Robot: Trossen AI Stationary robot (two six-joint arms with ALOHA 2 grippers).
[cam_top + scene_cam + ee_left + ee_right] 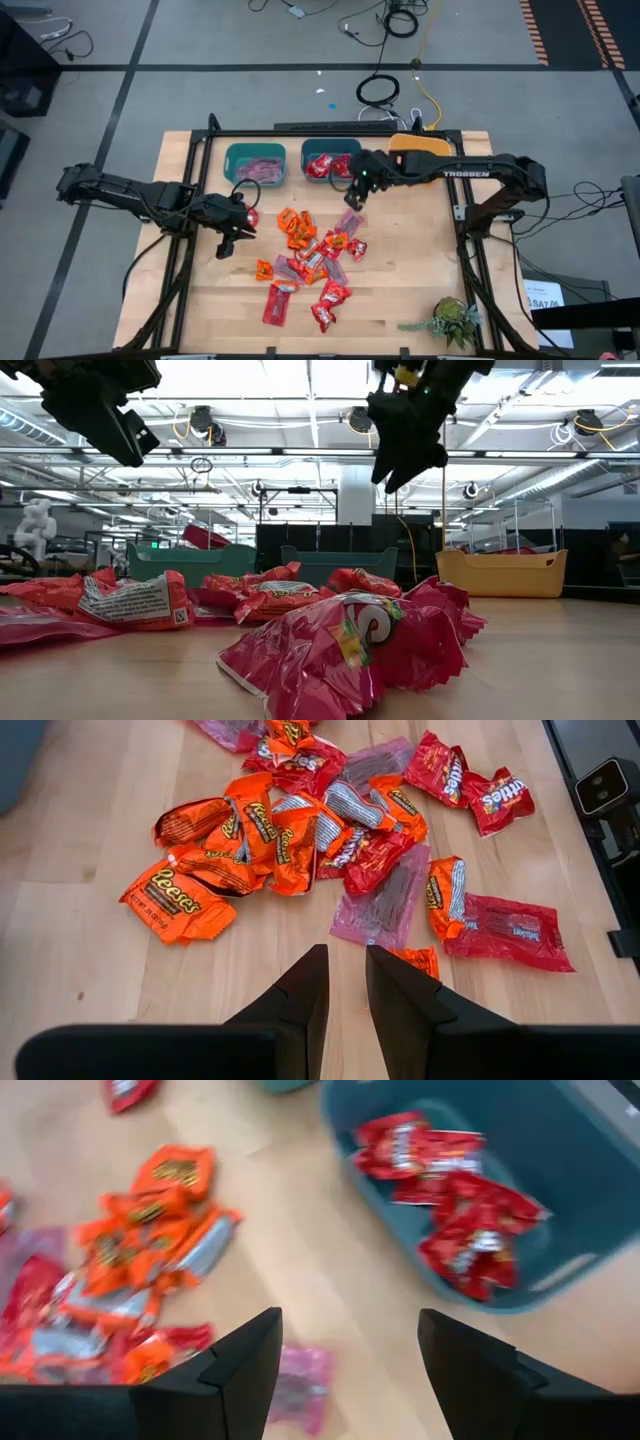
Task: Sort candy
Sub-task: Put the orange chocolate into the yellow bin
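Candy (310,262): a loose heap of small wrapped sweets in red, orange and pinkish-mauve foil, spread over the middle of the wooden worktop (400,290); some lie overlapping, a few singly towards the near edge.
Already sorted: mauve packets lie in the left teal bin (254,164), red ones in the middle teal bin (330,163); what the yellow bin (420,146) holds cannot be told, as the right arm covers it.
Left tool (232,243): raised over the left edge of the heap, fingers nearly pressed together with a narrow slit between them, pinching nothing that shows.
Right tool (350,1370): raised above the worktop between the red bin and the heap, fingers spread wide and empty; a mauve packet (300,1380) lies on the wood below the gap.
Handling: I judge the sweets very light, thin and crinkly; the shiny foil is probably slippery and the flat packets sit flush on the wood, so they will slide if nudged.
Where to grip: best across a packet's raised middle or a puffed edge, choosing one lying apart from its neighbours.
Risk: closing on overlapping wrappers could lift two colours together.
Progress: seemingly early to midway, since most pieces are unsorted.
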